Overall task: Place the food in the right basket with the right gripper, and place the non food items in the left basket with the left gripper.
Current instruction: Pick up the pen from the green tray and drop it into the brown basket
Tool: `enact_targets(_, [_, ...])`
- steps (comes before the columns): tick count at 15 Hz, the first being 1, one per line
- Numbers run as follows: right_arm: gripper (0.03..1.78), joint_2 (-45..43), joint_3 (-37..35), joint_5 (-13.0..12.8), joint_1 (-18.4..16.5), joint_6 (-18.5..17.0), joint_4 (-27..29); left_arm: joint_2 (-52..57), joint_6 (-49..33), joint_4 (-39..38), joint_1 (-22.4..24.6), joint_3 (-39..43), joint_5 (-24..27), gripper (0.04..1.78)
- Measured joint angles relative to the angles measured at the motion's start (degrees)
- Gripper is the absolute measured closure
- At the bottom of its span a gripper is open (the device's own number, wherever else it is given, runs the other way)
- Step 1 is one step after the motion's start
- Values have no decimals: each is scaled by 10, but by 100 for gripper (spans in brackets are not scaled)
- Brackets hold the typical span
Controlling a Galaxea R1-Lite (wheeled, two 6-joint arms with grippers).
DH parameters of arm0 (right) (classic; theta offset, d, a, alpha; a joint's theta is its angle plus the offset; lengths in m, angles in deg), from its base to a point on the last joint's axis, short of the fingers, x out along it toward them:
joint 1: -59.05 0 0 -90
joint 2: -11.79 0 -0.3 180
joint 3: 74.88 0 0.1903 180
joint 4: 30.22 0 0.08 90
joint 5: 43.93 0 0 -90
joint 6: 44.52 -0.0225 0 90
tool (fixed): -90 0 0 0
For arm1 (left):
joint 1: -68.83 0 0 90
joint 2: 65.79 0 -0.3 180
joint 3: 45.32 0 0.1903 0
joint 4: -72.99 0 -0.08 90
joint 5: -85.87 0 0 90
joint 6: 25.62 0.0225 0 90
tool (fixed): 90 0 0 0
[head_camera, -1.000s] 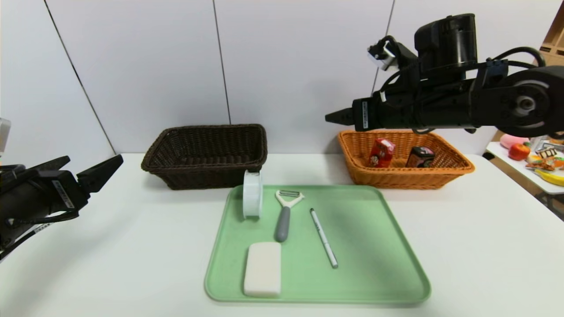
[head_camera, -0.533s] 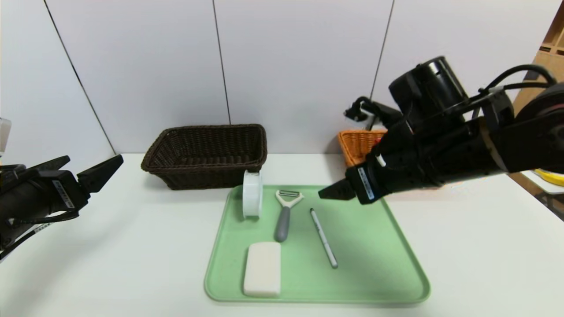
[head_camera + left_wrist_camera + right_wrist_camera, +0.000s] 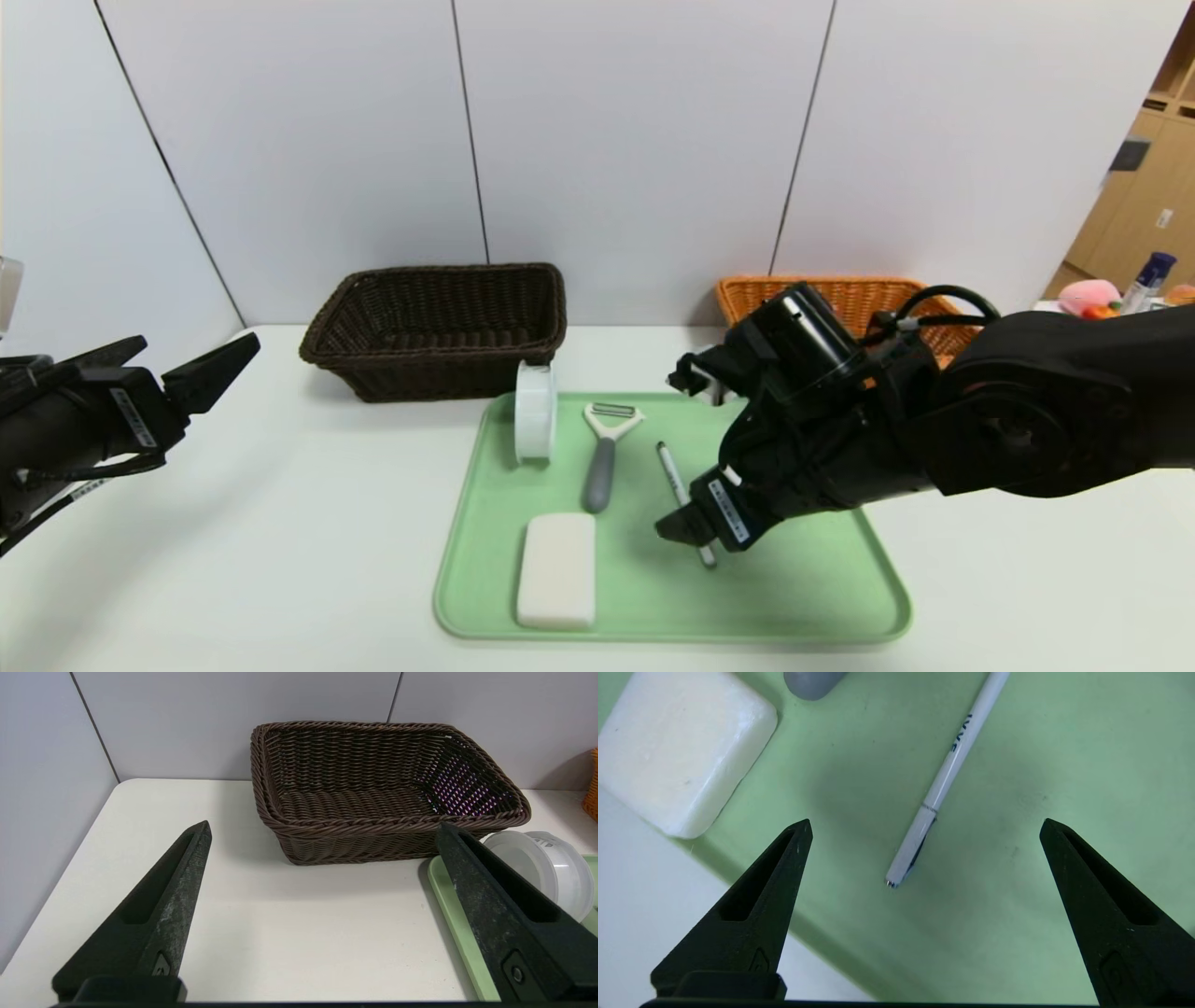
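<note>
Green tray [image 3: 822, 597] on white table [image 3: 280, 560], head view: disc case [image 3: 535, 413], peeler [image 3: 602, 453], pen [image 3: 674, 481], white block [image 3: 556, 569] on it. Right gripper [image 3: 686, 528] low over pen; orange-tan basket [image 3: 840, 291] behind arm, dark brown basket [image 3: 439, 327] far left of it.

Left wrist view: left gripper [image 3: 322, 830] wide open, empty, facing dark brown basket.

Right wrist view: right gripper [image 3: 924, 823] wide open, empty, pen between fingertips, untouched.
</note>
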Motion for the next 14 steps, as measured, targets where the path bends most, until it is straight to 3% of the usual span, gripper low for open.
enact_targets(3, [12,33,-14,-15,2,-1,-54,2,0,2,0,1,0,13])
enact_targets(10, [12,66,-12,-24,-2,1,-73,2,-3,0,0,9,0,13])
enact_targets(14, [72,67,-13,-25,-2,-2,-78,3,-3,0,0,9,0,13])
